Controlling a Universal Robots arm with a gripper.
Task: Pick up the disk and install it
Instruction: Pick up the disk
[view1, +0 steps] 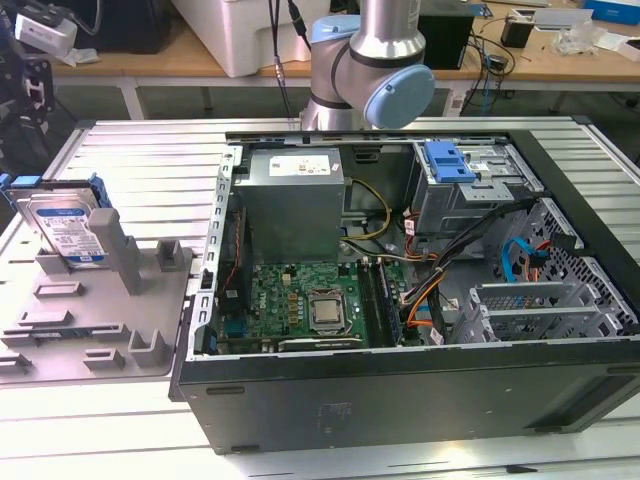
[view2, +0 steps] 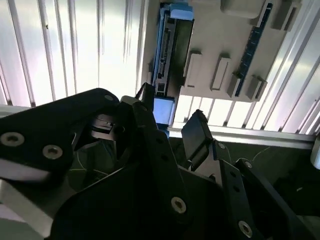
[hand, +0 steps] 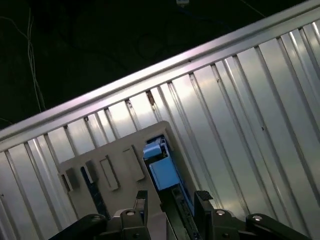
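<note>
The disk (view1: 68, 228) is a silver hard drive with a white-and-blue label and a blue frame. It stands on edge, leaning in a grey slotted holder (view1: 95, 320) at the exterior view's left. In both wrist views I look down on it edge-on, as a dark slab with blue ends (view2: 172, 50) (hand: 162, 172). My gripper (view2: 172, 117) (hand: 171, 202) is open, its two black fingers (view2: 200, 132) spread apart. It hovers well above the disk, and nothing is between the fingers.
An open computer case (view1: 400, 385) lies on the ribbed metal table (view1: 140, 150) at the exterior view's right. Inside are a motherboard (view1: 310, 305), a grey power supply (view1: 290, 200), cables and a drive cage with a blue bracket (view1: 447, 160). The arm's base (view1: 370, 70) stands behind it.
</note>
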